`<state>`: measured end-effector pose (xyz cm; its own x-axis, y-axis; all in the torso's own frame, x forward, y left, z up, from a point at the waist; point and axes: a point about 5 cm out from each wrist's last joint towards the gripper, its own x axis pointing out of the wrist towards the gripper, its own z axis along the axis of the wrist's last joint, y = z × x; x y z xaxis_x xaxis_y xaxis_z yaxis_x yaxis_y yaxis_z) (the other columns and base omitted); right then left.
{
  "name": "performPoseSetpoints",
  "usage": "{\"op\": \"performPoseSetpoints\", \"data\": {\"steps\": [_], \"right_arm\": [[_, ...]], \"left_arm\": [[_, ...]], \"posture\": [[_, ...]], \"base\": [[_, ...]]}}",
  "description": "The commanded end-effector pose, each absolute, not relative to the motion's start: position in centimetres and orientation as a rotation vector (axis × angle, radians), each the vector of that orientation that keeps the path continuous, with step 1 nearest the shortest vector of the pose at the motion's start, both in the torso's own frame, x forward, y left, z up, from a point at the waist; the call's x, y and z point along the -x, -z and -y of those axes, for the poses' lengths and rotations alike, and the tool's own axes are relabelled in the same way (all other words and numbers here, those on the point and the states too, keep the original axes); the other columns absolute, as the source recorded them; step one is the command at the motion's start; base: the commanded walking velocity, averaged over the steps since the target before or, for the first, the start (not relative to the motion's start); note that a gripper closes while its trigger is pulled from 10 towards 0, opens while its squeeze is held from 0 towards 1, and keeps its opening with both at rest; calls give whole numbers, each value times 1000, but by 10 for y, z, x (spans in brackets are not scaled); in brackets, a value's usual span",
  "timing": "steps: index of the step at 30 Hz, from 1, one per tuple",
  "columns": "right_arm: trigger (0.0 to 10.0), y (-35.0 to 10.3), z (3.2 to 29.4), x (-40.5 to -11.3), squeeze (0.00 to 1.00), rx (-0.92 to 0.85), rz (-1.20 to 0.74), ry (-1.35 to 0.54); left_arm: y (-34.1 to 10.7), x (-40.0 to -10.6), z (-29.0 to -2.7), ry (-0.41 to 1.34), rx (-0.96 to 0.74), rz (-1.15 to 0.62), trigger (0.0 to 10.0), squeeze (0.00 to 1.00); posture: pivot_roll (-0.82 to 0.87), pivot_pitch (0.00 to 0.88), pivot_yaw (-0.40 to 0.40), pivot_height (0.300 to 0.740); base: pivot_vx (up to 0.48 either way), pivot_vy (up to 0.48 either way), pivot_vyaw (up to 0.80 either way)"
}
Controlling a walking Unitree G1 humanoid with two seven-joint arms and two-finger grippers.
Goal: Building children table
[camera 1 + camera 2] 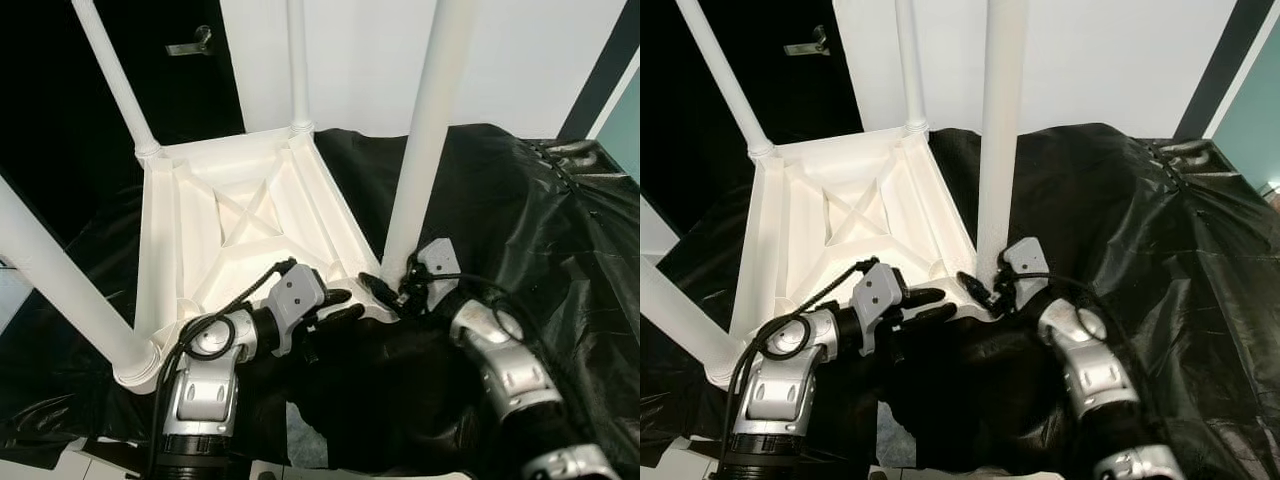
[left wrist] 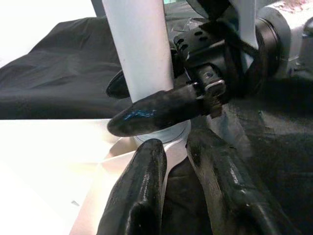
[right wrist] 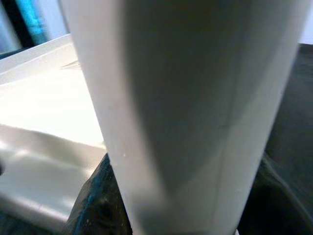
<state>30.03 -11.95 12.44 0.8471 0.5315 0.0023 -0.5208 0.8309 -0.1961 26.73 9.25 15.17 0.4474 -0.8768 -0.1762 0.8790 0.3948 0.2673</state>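
Observation:
A white plastic children's table point(image 1: 240, 215) lies upside down on black cloth, its legs pointing up. At the table's near right corner stands one white leg point(image 1: 425, 130), and my right gripper point(image 1: 392, 285) is shut around its base just above the socket. In the left wrist view one black finger point(image 2: 151, 113) crosses in front of this leg point(image 2: 139, 49). In the right wrist view the leg point(image 3: 186, 98) sits between the fingers. My left gripper point(image 1: 345, 306) is just left of that corner, its fingers closed across the table's near rim point(image 2: 173, 142).
Three other white legs rise from the far left point(image 1: 115, 80), far right point(image 1: 297, 60) and near left point(image 1: 60, 280) corners. Black cloth point(image 1: 560, 250) covers the surface, bunched at the right. A dark door with a handle point(image 1: 190, 45) and a white wall stand behind.

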Motion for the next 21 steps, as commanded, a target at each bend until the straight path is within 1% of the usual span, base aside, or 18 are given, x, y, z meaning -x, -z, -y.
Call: {"op": "performPoseSetpoints", "data": {"steps": [1,3,4,7,8,9,10,12,13,15,16,21], "right_arm": [[0,-115,119,-297,0,240,11,-475],[0,-114,112,-295,0,202,1,-320],[0,-114,112,-295,0,202,1,-320],[0,-115,105,-293,0,167,10,-231],[0,-115,105,-293,0,167,10,-231],[0,-117,97,-291,0,146,18,-214],[0,-118,89,-290,0,133,24,-238],[0,-120,83,-287,0,120,37,-257],[4941,-122,81,-286,0,112,52,-280],[4941,-124,81,-284,0,109,66,-290],[10000,-124,82,-284,0,99,66,-291],[10000,-126,86,-284,0,95,76,-305]], "left_arm": [[-155,-277,-99,866,-336,29,10000,0],[-156,-277,-98,873,-337,29,10000,0],[-156,-277,-98,873,-337,29,10000,0],[-156,-277,-97,880,-336,29,10000,0],[-156,-277,-97,880,-336,29,10000,0],[-156,-277,-96,885,-335,30,10000,0],[-156,-278,-96,889,-335,31,10000,0],[-156,-277,-95,893,-334,31,10000,0],[-155,-277,-95,897,-334,30,10000,0],[-155,-276,-94,901,-334,29,10000,0],[-155,-276,-94,900,-335,29,10000,0],[-155,-277,-95,893,-334,29,10000,0]], "posture": [[66,0,11,740],[58,0,19,740],[58,0,19,740],[55,0,21,740],[55,0,21,740],[54,0,24,740],[48,0,28,740],[46,0,30,740],[48,0,27,740],[48,0,27,740],[49,0,25,740],[55,0,17,740]], "base": [[0,0,0],[0,0,0],[0,0,0],[0,0,0],[0,0,0],[0,0,0],[0,0,0],[0,0,0],[0,0,0],[0,0,0],[0,0,0],[0,0,0]]}}
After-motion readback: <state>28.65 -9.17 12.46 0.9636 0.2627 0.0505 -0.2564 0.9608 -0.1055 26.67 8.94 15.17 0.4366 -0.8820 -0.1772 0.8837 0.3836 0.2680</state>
